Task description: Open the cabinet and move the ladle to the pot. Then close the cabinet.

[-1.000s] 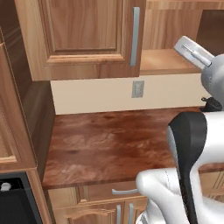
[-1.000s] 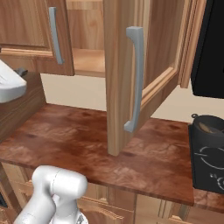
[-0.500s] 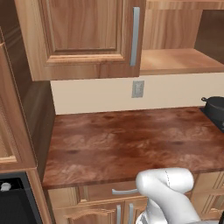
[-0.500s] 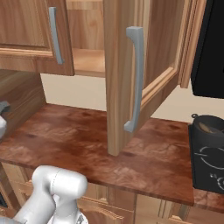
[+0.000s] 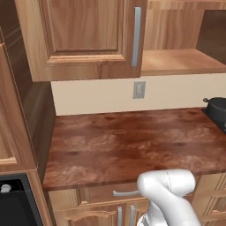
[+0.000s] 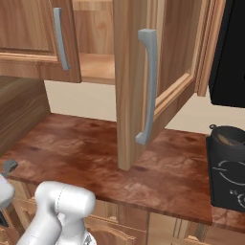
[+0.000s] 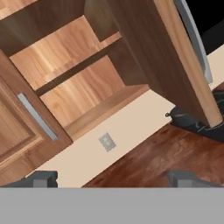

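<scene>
The pot is cut off by the frame edge; the open cabinet door half hides it.

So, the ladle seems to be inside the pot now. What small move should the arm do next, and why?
Probably swing the open gripper up toward the right cabinet door to push it closed. That door stands wide open over the counter, the shelf behind it looks bare, and something brown, likely the ladle, lies in the pot.

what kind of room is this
A rendered home kitchen, most likely: a wooden wall cabinet with one door swung open hangs over a brown stone-look counter, and a dark pot sits on a black stovetop.
</scene>
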